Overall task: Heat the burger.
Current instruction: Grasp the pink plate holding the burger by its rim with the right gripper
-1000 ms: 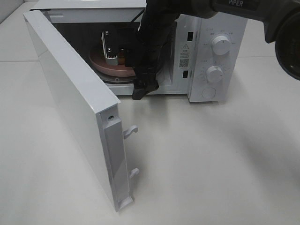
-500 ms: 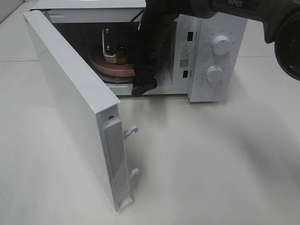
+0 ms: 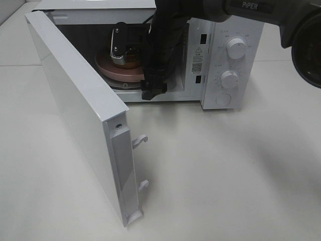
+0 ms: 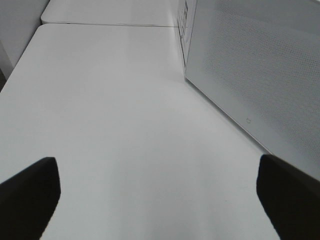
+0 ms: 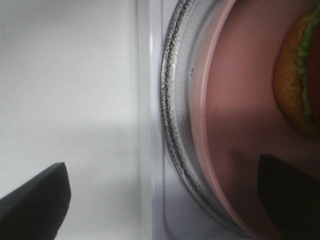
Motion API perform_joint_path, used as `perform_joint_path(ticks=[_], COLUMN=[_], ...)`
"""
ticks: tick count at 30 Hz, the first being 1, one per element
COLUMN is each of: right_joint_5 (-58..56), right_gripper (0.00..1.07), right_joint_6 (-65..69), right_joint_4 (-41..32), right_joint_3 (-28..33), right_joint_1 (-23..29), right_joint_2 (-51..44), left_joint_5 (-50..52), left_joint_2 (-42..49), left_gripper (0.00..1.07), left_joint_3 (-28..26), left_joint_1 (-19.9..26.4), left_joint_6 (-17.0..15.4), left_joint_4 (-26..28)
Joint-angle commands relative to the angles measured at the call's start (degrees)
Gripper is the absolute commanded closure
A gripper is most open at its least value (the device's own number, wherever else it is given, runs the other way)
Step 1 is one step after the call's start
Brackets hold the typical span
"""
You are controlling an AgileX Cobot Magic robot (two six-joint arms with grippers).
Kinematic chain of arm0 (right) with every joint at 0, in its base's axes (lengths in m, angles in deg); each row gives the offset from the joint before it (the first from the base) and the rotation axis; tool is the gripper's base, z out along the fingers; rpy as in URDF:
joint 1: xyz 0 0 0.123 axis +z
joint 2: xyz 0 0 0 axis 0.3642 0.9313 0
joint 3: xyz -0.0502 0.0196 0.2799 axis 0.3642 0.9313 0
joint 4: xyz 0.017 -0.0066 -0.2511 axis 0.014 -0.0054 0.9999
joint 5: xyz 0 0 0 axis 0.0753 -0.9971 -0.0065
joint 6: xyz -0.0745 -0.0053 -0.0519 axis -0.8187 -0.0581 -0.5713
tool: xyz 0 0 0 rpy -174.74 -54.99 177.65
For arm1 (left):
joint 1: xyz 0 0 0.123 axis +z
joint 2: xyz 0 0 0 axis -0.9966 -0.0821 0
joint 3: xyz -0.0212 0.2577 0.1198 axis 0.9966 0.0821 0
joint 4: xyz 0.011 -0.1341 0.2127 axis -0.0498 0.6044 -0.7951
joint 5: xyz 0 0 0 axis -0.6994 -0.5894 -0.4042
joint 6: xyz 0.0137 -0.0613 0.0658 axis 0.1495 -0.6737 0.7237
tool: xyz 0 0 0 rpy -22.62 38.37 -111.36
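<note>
Two sets of jaws, both spread wide: right gripper [image 5: 162, 200] above the round pink plate [image 5: 240, 125] carrying the glossy burger [image 5: 300, 75], on the microwave's [image 3: 248, 93] ribbed glass tray [image 5: 172, 115]; left gripper [image 4: 160, 197] over matte white table [image 4: 115, 115]

Microwave [image 3: 251, 65] casing: white, smooth, faint sheen, looks like painted metal. Door [image 3: 75, 105]: same white finish. Latch hooks [image 3: 141, 140]: white plastic. Knobs [image 3: 235, 48]: white glossy plastic. Door panel ahead of left gripper [image 4: 160, 200]: fine dotted mesh texture. Gripper fingers [image 4: 27, 195]: matt black, same on right gripper [image 5: 162, 200]. Table [image 3: 225, 175]: off-white, matt, smooth. Turntable [image 5: 172, 115] below right gripper: clear glass, ribbed rim. Plate [image 5: 235, 125]: pink, smooth, satin. Burger [image 5: 290, 85]: brown bun, slight gloss; lettuce green, rough.
</note>
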Motion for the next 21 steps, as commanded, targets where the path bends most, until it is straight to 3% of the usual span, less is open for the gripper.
perform_joint_path(ticks=[1,11,21], right_joint_5=[0.46,1.72,1.32], right_gripper=[0.08,0.08,0.08], right_joint_6=[1.32,1.32,1.26], right_joint_4=[0.69,0.57,-0.80], right_joint_3=[-0.23,-0.23,-4.35], right_joint_1=[0.00,0.06,0.63], right_joint_2=[0.17,1.03,3.67], left_joint_5=[0.46,0.46,0.46], left_joint_2=[0.86,0.86,0.86], left_gripper=[0.06,0.06,0.06], left_joint_3=[0.06,0.06,0.06], left_joint_1=[0.17,0.17,0.17], left_joint_6=[-0.23,-0.23,-0.23], left_joint_4=[0.29,0.29,0.29])
